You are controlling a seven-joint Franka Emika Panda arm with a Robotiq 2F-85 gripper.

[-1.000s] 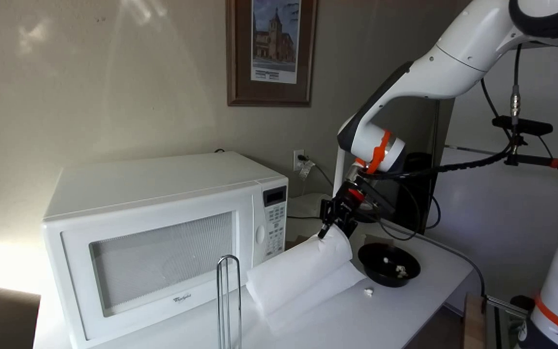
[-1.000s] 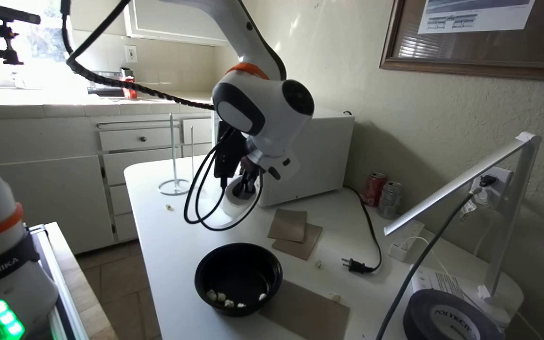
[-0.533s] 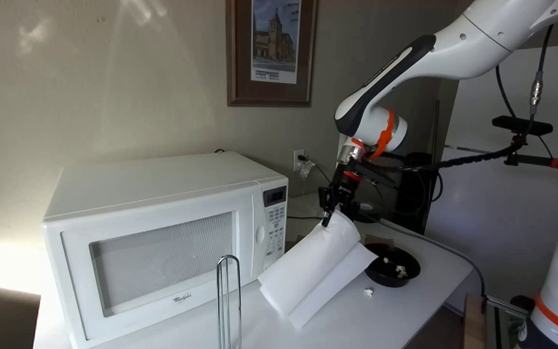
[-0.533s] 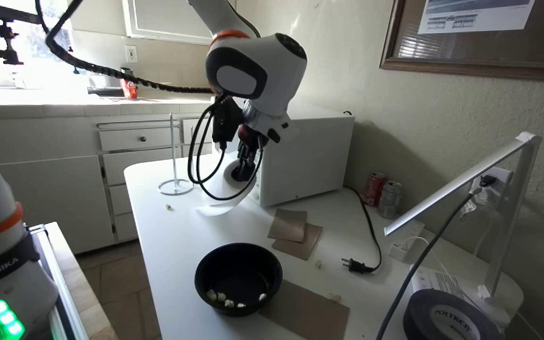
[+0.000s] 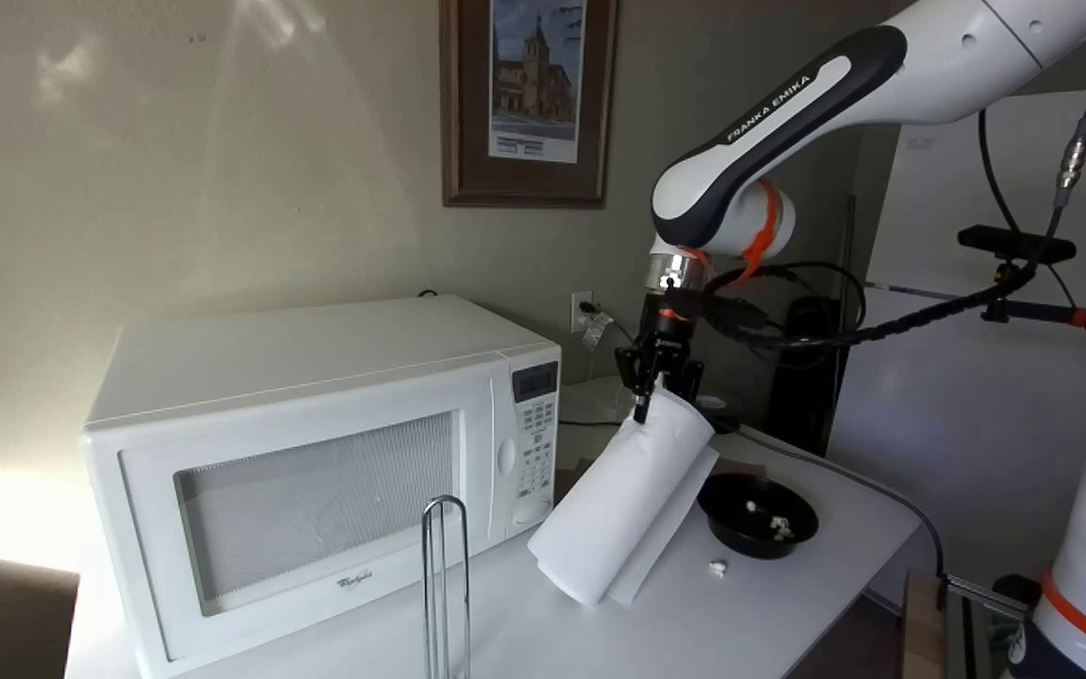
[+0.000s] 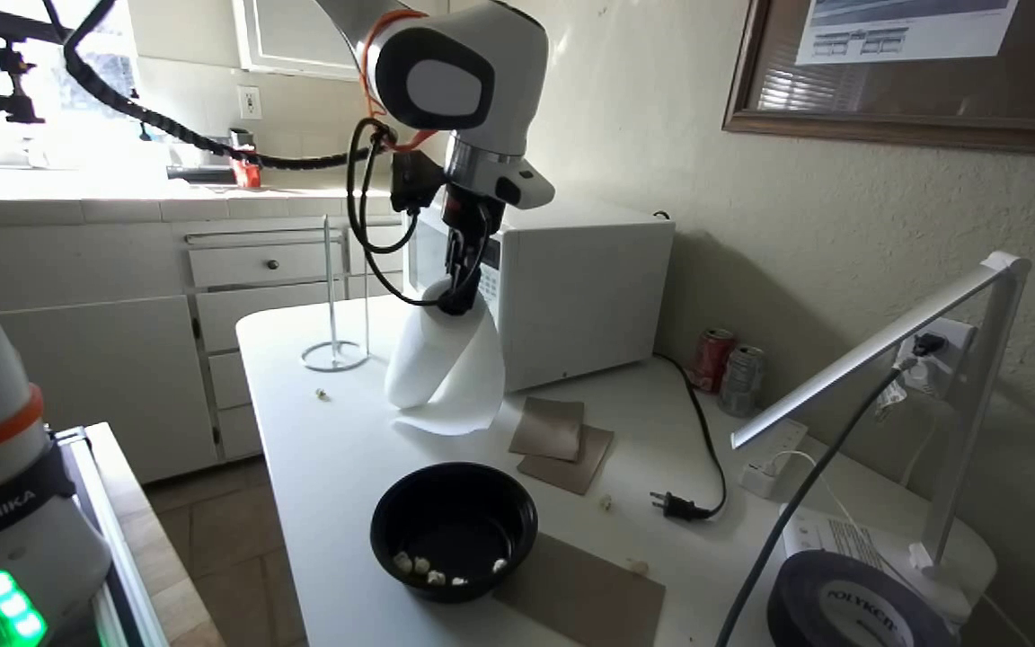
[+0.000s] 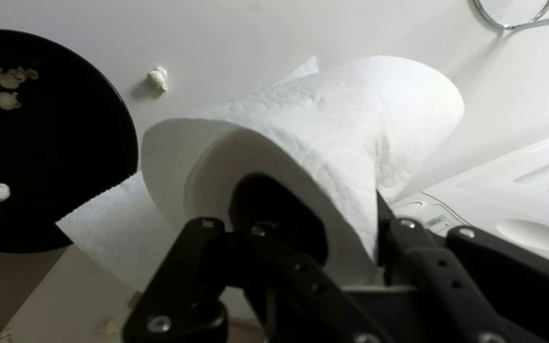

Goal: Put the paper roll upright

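The paper roll (image 5: 620, 495) is a thick white cylinder above the white table (image 6: 320, 503), in front of the microwave's right side. It leans, with its upper end toward the bowl side. Its lower end is at or just above the table; contact is unclear. It also shows in an exterior view (image 6: 435, 359) with a loose sheet hanging from it. My gripper (image 5: 664, 401) points nearly straight down and is shut on the roll's upper wall. In the wrist view the gripper (image 7: 331, 224) has one finger in the dark core and one outside. The inner fingertip is hidden.
The white microwave (image 5: 317, 396) stands close beside the roll. A thin metal wire stand (image 6: 334, 346) is near the table's far end. A black bowl (image 6: 380, 530) with popcorn, brown flat sheets (image 6: 549, 427), cans (image 6: 740, 377) and a cord plug (image 6: 684, 508) lie around.
My gripper has risen and turned from slanted to nearly vertical. The roll has tilted up with it from a low slant to a steeper lean, and its loose sheet has swung.
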